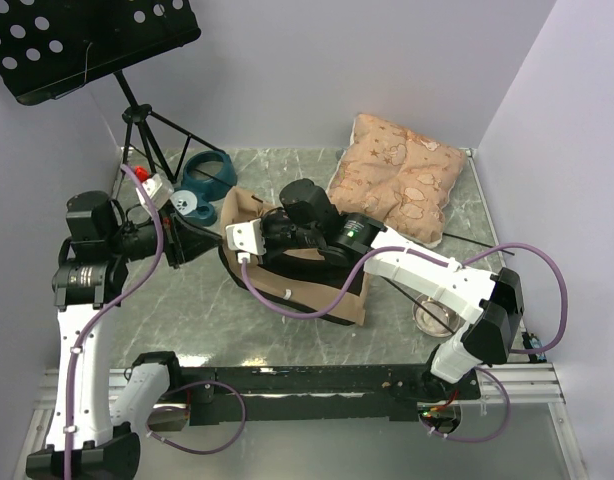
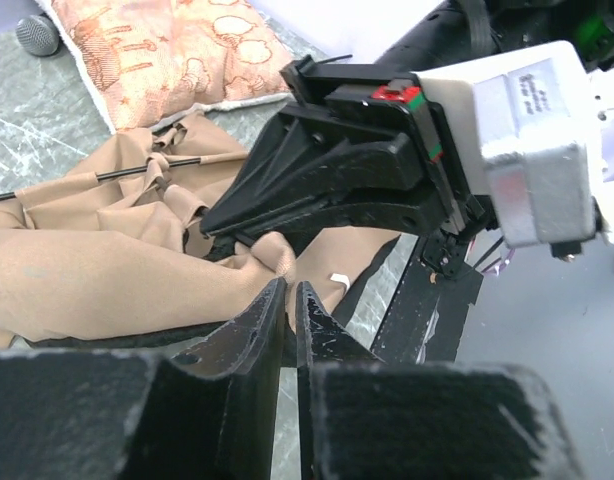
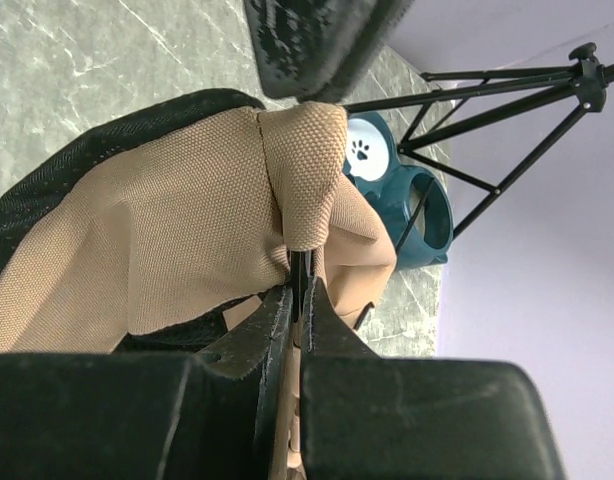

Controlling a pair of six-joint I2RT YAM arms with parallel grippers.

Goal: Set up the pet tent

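Left gripper (image 2: 290, 290): nearly closed at a fold of the tan fabric pet tent (image 2: 87, 260); hold unclear.
Right gripper (image 3: 299, 292): clamped shut on tent fabric.
Tent: slack, one end held up, mid grey marble desk (image 1: 187, 310).
Behind: pinkish plush cushion (image 1: 397, 185).

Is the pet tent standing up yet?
Not yet. Nothing looks finished: the pet tent is slack, one end held up off the table. In hand: the right pincer is shut on a fold of its tan fabric, with the left pincer nearly closed beside it. Left: lifting it into shape on its thin black pole.
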